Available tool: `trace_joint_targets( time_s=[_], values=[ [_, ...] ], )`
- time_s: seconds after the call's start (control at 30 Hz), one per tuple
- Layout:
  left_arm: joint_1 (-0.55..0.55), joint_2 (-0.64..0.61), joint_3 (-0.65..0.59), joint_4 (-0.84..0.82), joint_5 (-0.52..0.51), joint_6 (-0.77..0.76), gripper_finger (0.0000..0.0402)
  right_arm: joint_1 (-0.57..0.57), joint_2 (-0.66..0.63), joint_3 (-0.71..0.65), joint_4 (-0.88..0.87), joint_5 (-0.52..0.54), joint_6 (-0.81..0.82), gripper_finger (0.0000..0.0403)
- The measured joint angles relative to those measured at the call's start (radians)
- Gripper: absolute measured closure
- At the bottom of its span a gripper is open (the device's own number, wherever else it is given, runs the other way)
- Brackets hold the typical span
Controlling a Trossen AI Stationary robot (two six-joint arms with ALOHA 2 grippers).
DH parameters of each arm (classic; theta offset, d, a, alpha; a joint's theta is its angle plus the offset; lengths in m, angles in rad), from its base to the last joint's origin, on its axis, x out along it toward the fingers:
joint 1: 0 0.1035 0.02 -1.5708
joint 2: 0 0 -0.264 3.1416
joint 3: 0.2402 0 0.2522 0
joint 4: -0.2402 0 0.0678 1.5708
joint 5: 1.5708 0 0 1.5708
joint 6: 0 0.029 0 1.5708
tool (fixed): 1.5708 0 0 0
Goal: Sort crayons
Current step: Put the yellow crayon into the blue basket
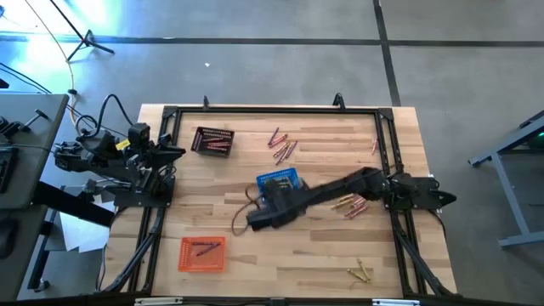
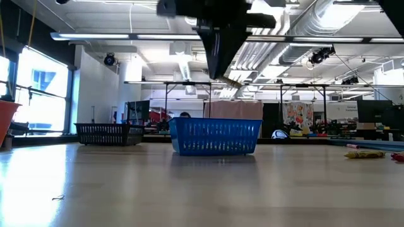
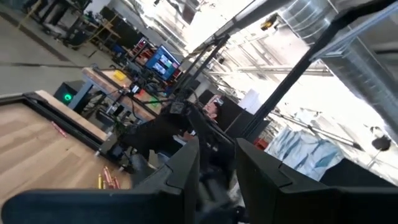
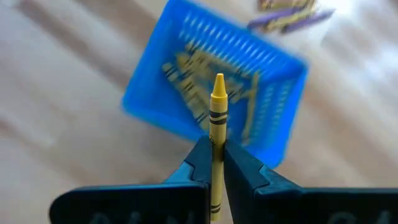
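My right gripper (image 4: 214, 146) hangs above the table, shut on a yellow crayon (image 4: 217, 106), just near of the blue mesh basket (image 1: 279, 181) that holds yellow crayons (image 4: 186, 74). In the low view the gripper (image 2: 219, 70) points down above the blue basket (image 2: 214, 135). The black basket (image 1: 212, 140) holds reddish crayons and the orange basket (image 1: 202, 253) holds purple crayons. Loose crayons lie on the wood at the far middle (image 1: 282, 144), at the right (image 1: 350, 204) and at the near right (image 1: 361, 274). My left gripper (image 3: 217, 168) waits open at the table's left edge, holding nothing. My right gripper pinches the yellow crayon's wrapped shaft (image 4: 216, 144) between its two fingers. The crayon lies along the fingers, and its pointed end (image 4: 218, 81) sticks out past the fingertips. The fingers slant steeply down from above. The crayon is lifted clear, above the blue basket.
A black frame (image 1: 272, 110) runs around the table's edges. The wood between the blue basket and the orange basket is bare. One crayon (image 1: 374, 146) lies near the far right rail. Beyond the table the low view shows a workshop room.
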Motion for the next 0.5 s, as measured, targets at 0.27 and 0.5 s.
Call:
trace_joint_targets(
  time_s=[0.27,0.5],
  values=[
    [0.0,0.067,0.0,0.106,-0.044,-0.021,0.0312,-0.15,0.0,-0.001,0.014,-0.002,-0.351,0.0393],
    [0.0,0.122,0.0,0.181,-0.043,-0.021,0.0312,-0.209,-0.002,-0.09,0.129,-0.065,-0.578,0.0393]
  ],
)
